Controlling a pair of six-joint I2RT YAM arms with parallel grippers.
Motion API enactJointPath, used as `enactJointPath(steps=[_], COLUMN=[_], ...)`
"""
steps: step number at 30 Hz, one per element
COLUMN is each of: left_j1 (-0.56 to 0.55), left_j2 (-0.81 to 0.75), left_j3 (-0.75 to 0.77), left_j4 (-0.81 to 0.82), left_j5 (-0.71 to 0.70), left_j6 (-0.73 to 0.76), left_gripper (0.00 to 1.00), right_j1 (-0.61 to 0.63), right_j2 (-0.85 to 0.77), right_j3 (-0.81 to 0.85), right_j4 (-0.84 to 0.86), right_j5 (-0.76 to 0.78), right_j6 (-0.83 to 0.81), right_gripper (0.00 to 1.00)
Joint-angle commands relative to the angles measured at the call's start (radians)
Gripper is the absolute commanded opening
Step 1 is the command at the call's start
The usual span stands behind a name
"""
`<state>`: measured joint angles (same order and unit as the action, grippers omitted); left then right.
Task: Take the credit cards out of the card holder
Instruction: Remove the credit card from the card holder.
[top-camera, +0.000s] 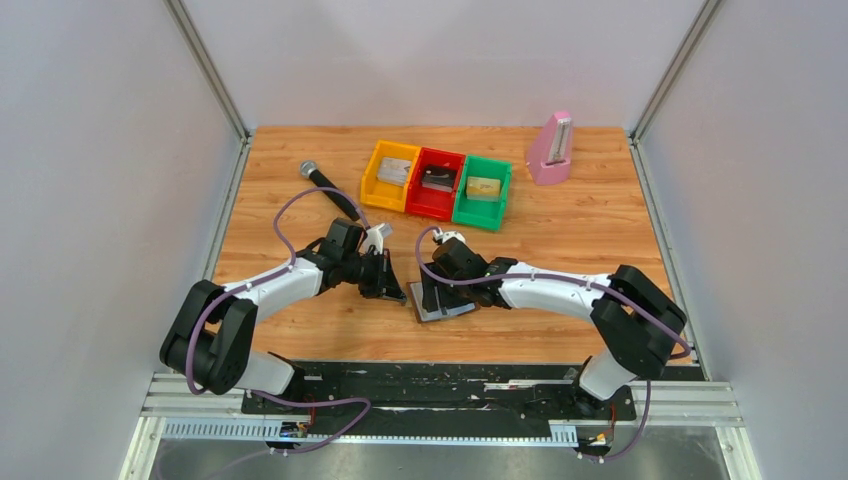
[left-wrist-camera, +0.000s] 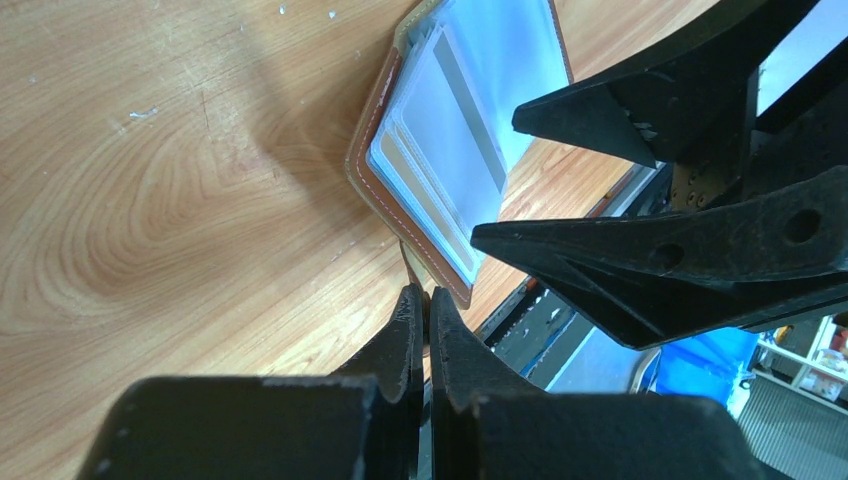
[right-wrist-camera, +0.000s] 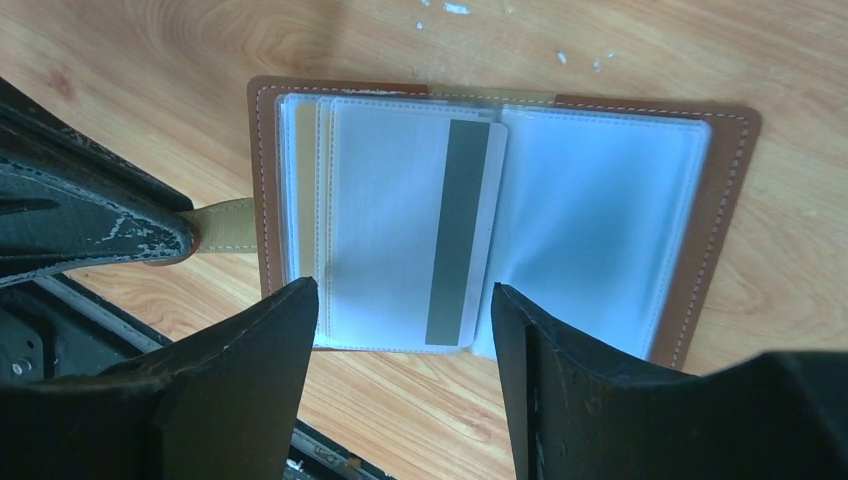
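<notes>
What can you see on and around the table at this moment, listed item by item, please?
card holder: one, brown rim with clear pale-blue sleeves, lying open at the near middle of the table
card: one plainly seen, pale with a grey stripe, in a sleeve; a yellowish edge shows behind it
bins: three, yellow bin, red bin, green bin, in a row at the far middle, each with something inside
metronome: one, pink, far right
microphone: one, black with a silver head, left of the bins
table: one, wood grain
left gripper: one, black, shut on the holder's tan strap
right gripper: one, black, open over the card
</notes>
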<state>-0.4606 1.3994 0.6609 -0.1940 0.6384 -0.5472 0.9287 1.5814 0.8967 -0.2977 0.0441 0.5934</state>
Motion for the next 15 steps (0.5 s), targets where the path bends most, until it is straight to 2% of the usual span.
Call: enactJointPath(steps=[1, 6, 15], left_j1=[-0.003, -0.003, -0.003], left_j2=[-0.004, -0.003, 0.005], left_j3=[0.036, 0.043, 0.051], left_j4=[0.000, -0.002, -0.012], left_j5=[0.018, 0.018, 0.019], left_j6=[0.026, 0.027, 0.035], left_gripper=[0.00, 0.00, 0.00], right_j1=[0.002, 0.004, 0.011], right_j2=[0.025, 0.048, 0.029], right_j3=[0.006, 0.005, 0.005], right_j4=[0.053, 0.056, 0.004], right_j5=[-0.064, -0.063, 0.083], right_j6=[-0.023, -0.022, -0.016], right_gripper=[0.66, 0.66, 0.58])
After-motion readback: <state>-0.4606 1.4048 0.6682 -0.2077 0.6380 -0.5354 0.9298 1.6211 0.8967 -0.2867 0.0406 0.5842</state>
